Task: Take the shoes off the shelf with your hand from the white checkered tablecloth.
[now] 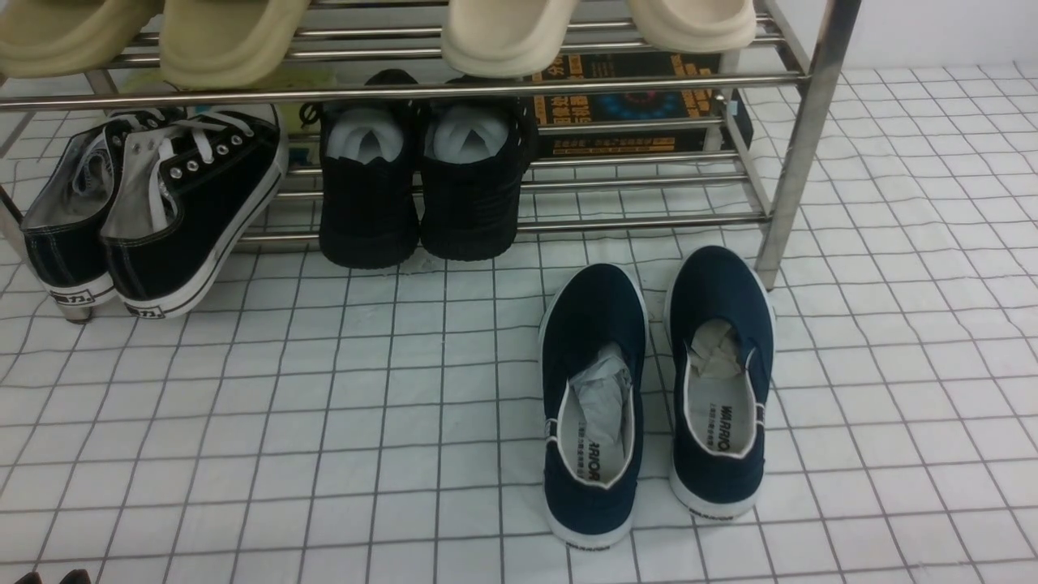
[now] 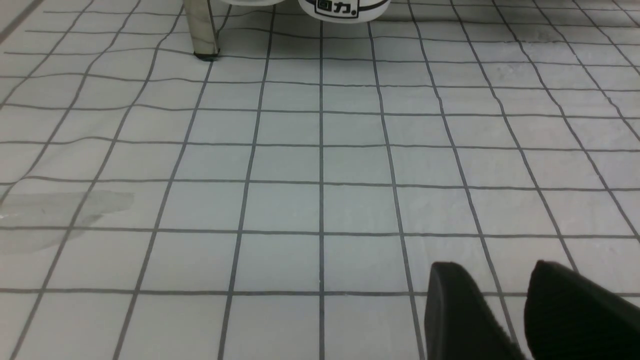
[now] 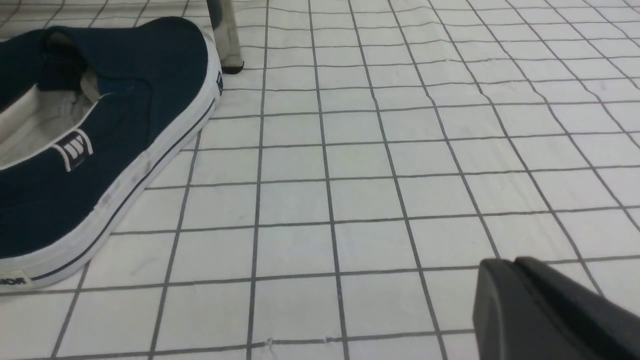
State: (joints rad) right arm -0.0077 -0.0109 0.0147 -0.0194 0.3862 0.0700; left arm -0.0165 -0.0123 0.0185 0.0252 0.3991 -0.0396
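Shoes [image 1: 653,397] are shown side by side on the cloth [image 1: 324,422], before the shelf [image 1: 799,146]. Right gripper [image 3: 520,300] is closed, empty; left gripper [image 2: 505,310] slightly parted, empty.

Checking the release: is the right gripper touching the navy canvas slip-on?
Apart. The right wrist view shows bare checkered cloth between the right gripper and the navy slip-on.

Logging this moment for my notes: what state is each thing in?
navy slip-ons: side by side on the tablecloth, off the shelf, paper-stuffed
black lace-ups: on the lowest tier, tilted
all-black shoes: on the lowest tier
left gripper: slightly open, empty
right gripper: shut, empty
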